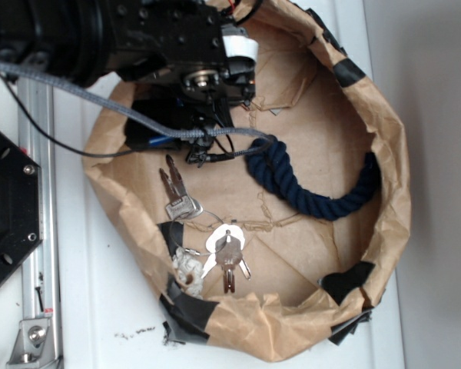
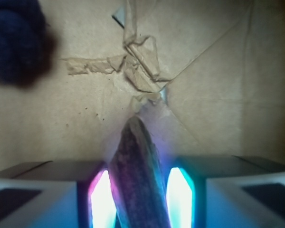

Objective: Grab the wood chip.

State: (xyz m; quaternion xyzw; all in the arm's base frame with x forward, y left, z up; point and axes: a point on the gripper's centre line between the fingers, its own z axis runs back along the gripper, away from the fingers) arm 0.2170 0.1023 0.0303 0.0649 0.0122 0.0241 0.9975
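In the wrist view the wood chip [image 2: 137, 166], a brown sliver with dark grain streaks, stands between my two glowing pads [image 2: 102, 199], its tip pointing away over the brown paper floor. My gripper [image 2: 141, 190] is shut on it, with both pads against its sides. In the exterior view the gripper [image 1: 206, 144] hangs over the upper left of the paper-lined bowl [image 1: 392, 192], and the arm hides the chip there.
A dark blue rope [image 1: 315, 192] curves across the bowl's middle and shows at the wrist view's top left [image 2: 16, 42]. Metal keys [image 1: 180, 196] and a second bunch [image 1: 229, 257] lie below the gripper. A black plate [image 1: 4, 207] and a rail [image 1: 38, 231] are on the left.
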